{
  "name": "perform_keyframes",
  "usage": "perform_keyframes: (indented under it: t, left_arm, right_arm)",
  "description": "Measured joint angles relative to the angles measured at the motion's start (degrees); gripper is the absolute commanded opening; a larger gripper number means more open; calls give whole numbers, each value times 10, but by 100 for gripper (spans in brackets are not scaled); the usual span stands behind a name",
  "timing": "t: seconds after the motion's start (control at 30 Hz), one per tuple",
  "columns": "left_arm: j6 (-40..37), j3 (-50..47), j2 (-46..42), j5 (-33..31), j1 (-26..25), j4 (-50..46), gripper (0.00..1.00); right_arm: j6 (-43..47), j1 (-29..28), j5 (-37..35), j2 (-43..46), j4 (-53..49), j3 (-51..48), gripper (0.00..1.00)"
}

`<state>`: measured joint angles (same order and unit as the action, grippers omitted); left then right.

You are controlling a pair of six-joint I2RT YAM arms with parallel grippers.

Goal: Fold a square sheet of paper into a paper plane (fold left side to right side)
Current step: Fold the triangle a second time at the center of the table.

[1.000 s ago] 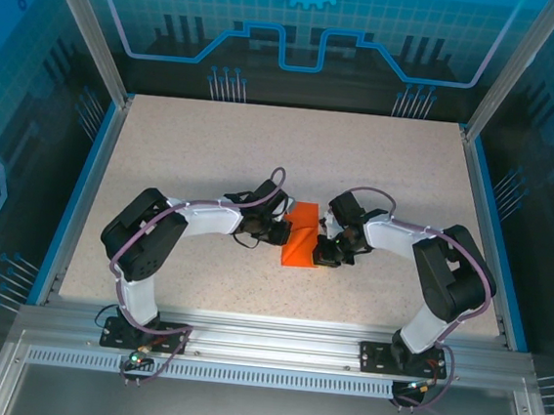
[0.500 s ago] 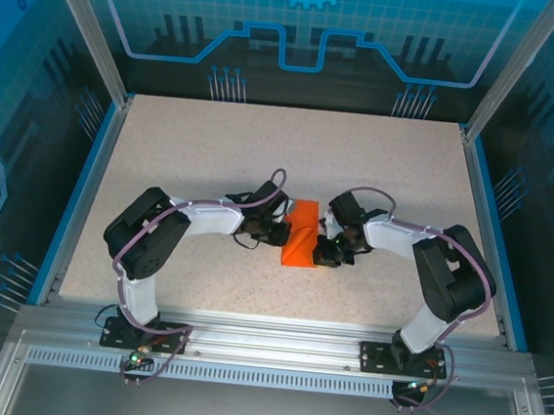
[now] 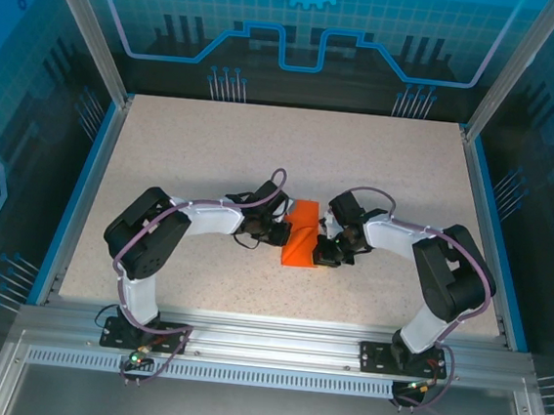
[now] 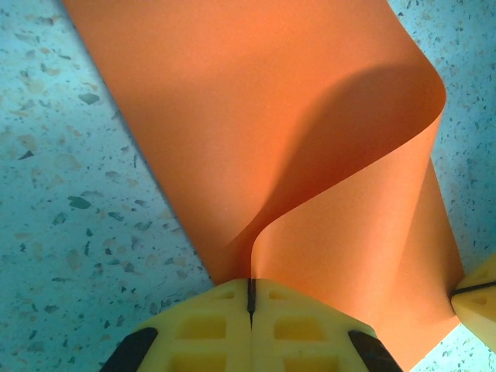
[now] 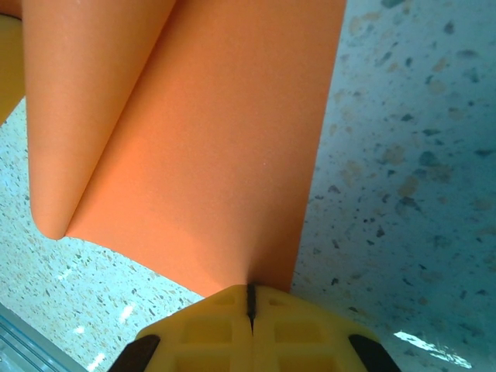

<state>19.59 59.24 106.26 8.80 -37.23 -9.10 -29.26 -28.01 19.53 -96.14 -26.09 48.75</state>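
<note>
The square sheet of paper (image 3: 302,233) lies bent over itself at the table's middle, between both arms. My left gripper (image 3: 283,234) is shut on its left edge. In the left wrist view the jaws (image 4: 250,288) pinch that edge, and the sheet (image 4: 256,116) rises from them in a loose curl toward the right. My right gripper (image 3: 324,253) is shut on the sheet's right edge. In the right wrist view the paper (image 5: 201,155) runs away from the closed jaws (image 5: 249,294), with a rounded, uncreased fold at the left. No paper plane shape is visible.
The speckled table (image 3: 214,152) is bordered by blue rails and clear walls on three sides. The right gripper's yellow finger (image 4: 477,298) pokes in at the right edge of the left wrist view, close to the paper.
The left arm has held its place with the paper's edge in its jaws. The right arm has stayed put.
</note>
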Motion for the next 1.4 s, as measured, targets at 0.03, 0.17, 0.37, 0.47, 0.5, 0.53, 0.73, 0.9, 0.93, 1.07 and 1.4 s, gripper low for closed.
perform_keyframes:
  t: [0.03, 0.17, 0.37, 0.47, 0.5, 0.53, 0.73, 0.9, 0.93, 1.07, 1.4]
  left_arm:
    - [0, 0, 0, 0, 0, 0, 0]
    - [0, 0, 1, 0, 0, 2, 0]
    - [0, 0, 1, 0, 0, 4, 0]
    - [0, 0, 2, 0, 0, 4, 0]
    - [0, 0, 2, 0, 0, 4, 0]
    - [0, 0, 2, 0, 0, 4, 0]
    - [0, 0, 2, 0, 0, 4, 0]
    - [0, 0, 2, 0, 0, 4, 0]
    - [0, 0, 2, 0, 0, 4, 0]
    - [0, 3, 4, 0, 0, 4, 0]
    - [0, 5, 6, 0, 0, 4, 0]
  right_arm:
    - [0, 2, 5, 0, 3, -2, 3]
    - [-8, 20, 42, 16, 36, -21, 3]
    - [-47, 48, 99, 36, 128, -30, 2]
    - [-67, 48, 119, 34, 169, -29, 2]
    - [-73, 48, 125, 30, 179, -24, 2]
    - [-77, 48, 127, 23, 187, -19, 1]
    - [-87, 39, 140, -25, 211, 22, 1]
    - [-87, 27, 144, -50, 215, 37, 1]
    - [-87, 26, 144, -54, 214, 37, 1]
    - [-83, 25, 141, -67, 205, 44, 1]
    - [-60, 25, 118, -82, 173, 54, 1]
